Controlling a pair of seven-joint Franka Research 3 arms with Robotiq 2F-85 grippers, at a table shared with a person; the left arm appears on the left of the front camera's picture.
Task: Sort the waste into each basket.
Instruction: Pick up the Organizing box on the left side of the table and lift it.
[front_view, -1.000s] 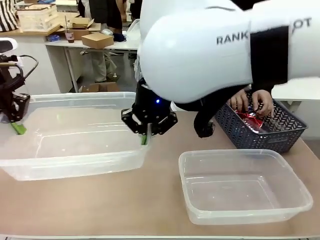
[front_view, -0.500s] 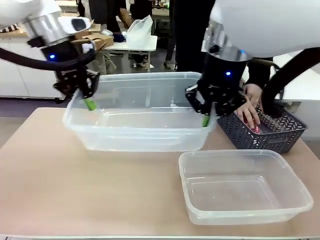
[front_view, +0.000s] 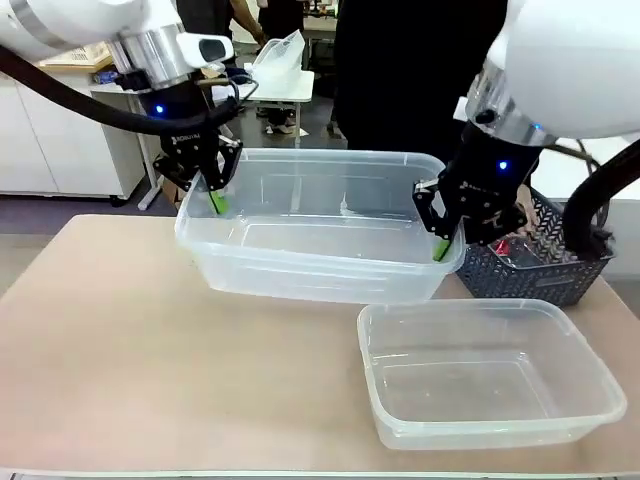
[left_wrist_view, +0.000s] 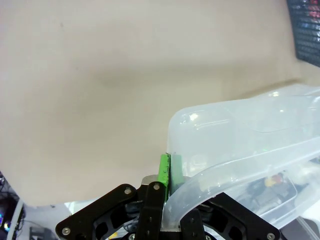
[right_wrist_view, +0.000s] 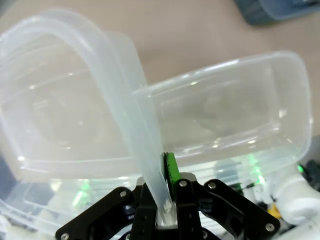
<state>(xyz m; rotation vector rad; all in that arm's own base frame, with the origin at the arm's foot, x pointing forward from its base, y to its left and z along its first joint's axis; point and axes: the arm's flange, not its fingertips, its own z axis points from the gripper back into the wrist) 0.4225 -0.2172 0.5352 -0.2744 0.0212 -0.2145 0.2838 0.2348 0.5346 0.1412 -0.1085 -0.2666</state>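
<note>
1. Okay, I see the left fingers (front_view: 217, 200) pinched shut on the left rim of the big clear tub (front_view: 320, 272).
2. The right fingers (front_view: 441, 247) clamp its right rim; it hangs between them over the desk (front_view: 120, 350).
3. A smaller clear tub (front_view: 400, 425) sits near right.
4. A dark blue basket (front_view: 560, 282) is far right, with red waste (front_view: 503, 247) inside.

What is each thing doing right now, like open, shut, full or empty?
big clear tub: empty, held at both ends.
left gripper: shut on the big clear tub's rim.
right gripper: shut on its other end.
small clear tub: empty, upright.
blue basket: holds a red wrapper.
</note>
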